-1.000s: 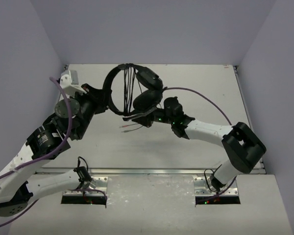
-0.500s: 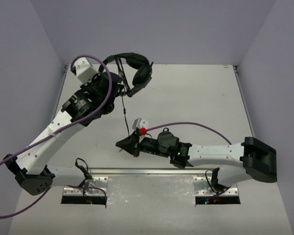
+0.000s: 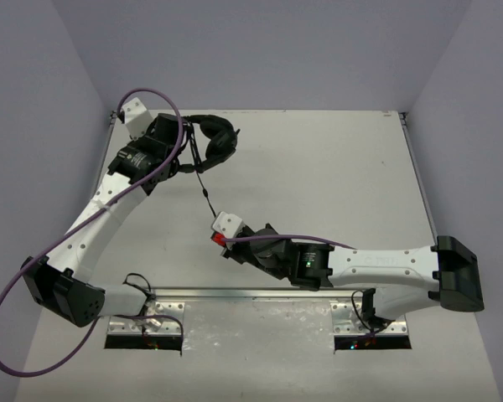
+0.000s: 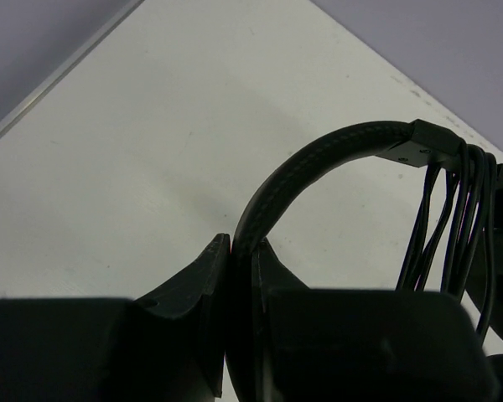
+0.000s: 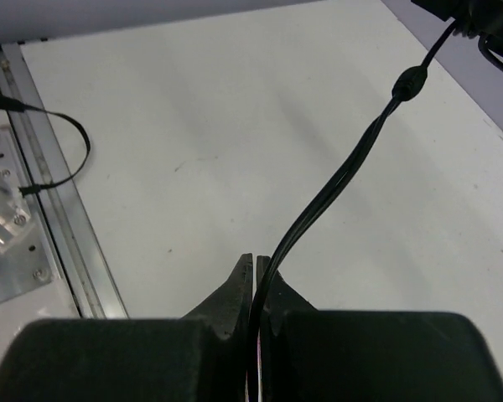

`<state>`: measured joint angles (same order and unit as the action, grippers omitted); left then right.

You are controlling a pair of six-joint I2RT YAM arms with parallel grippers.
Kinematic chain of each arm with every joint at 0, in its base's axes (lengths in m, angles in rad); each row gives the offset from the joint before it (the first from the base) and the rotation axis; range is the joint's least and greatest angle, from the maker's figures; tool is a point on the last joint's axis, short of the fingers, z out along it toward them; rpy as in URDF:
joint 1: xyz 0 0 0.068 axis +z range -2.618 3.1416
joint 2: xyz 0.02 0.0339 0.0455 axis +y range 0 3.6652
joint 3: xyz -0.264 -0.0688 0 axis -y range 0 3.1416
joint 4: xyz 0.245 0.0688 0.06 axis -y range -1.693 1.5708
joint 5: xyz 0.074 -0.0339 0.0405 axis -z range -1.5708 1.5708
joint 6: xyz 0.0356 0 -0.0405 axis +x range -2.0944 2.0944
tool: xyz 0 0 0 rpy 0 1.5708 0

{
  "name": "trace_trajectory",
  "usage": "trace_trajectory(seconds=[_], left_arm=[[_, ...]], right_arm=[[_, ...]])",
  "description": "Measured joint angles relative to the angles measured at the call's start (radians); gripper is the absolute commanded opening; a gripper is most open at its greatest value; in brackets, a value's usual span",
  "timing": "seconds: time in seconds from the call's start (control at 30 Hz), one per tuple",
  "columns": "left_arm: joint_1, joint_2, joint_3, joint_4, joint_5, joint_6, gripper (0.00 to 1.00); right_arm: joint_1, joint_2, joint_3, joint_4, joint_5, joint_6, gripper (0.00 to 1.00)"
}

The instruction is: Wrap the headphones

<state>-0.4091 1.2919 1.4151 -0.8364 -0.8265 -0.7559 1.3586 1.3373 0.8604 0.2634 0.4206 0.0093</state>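
Left arm: stretched to the far left; left end effector (image 4: 235, 251) pinching the headphones (image 3: 218, 138) by the headband, at the bench's (image 3: 344, 167) far-left corner.
Left wrist view: cable (image 4: 453, 209) loops bunched beside the headband.
Right arm: low, reaching left; right end effector (image 5: 255, 266) pressed together on the cable.
Right wrist view: a bead (image 5: 411, 84) on the cable.

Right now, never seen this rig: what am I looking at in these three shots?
Two robot arms are bolted at the near edge of a table. The wide shot comes from a fixed camera overhead; the other two come from a camera on each wrist, looking past its own fingers. The left gripper is shut on the headband of the black headphones, near the far left corner. The right gripper is shut on their thin cable, which runs back to the headset.
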Motion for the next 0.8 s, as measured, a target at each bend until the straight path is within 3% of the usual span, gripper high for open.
trace_trajectory(seconds=[0.17,0.4,0.63,0.8], left_arm=[[0.03,0.038,-0.011,0.014,0.073,0.026,0.0],[-0.033,-0.021,-0.242,0.203,0.109,0.082,0.0],[-0.185,-0.164,-0.516,0.466,0.092,0.171,0.0],[-0.206,-0.325,-0.733,0.681,0.258,0.262,0.0]], right_arm=[[0.0,-0.01,0.05,-0.152,-0.018,-0.063,0.01],[-0.021,0.007,0.201,-0.341,-0.105,-0.154,0.01],[-0.212,0.014,0.354,-0.504,-0.273,-0.195,0.01],[-0.352,0.027,0.42,-0.564,-0.299,-0.273,0.01]])
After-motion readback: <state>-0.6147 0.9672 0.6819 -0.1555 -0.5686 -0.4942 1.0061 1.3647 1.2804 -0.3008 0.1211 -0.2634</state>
